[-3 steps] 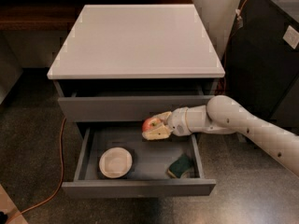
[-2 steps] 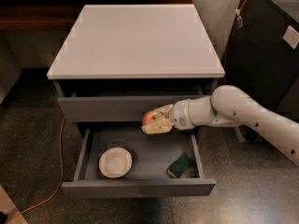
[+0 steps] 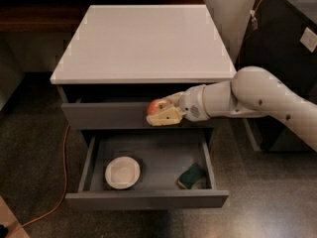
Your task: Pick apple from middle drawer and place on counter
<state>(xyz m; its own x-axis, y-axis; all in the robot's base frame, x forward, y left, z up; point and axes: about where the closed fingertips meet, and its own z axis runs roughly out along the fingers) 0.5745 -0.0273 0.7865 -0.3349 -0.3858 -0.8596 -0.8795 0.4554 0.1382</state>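
The arm (image 3: 257,95) reaches in from the right, elbow bent, its gripper (image 3: 161,113) clamped on the apple (image 3: 157,105) just under the counter's (image 3: 143,38) front edge. Below, the middle drawer (image 3: 148,200) stands open over dark floor (image 3: 34,152).

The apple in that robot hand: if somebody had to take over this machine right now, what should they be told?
Gripper: shut on the apple, held in front of the upper drawer front, below the counter's edge.
Middle drawer: pulled open; a white bowl and a green sponge lie inside.
Counter: nothing placed on it yet.
Done: apple grasped and lifted out of the drawer.
Left: raise the apple above the counter's edge, move over the top, set it down, release.
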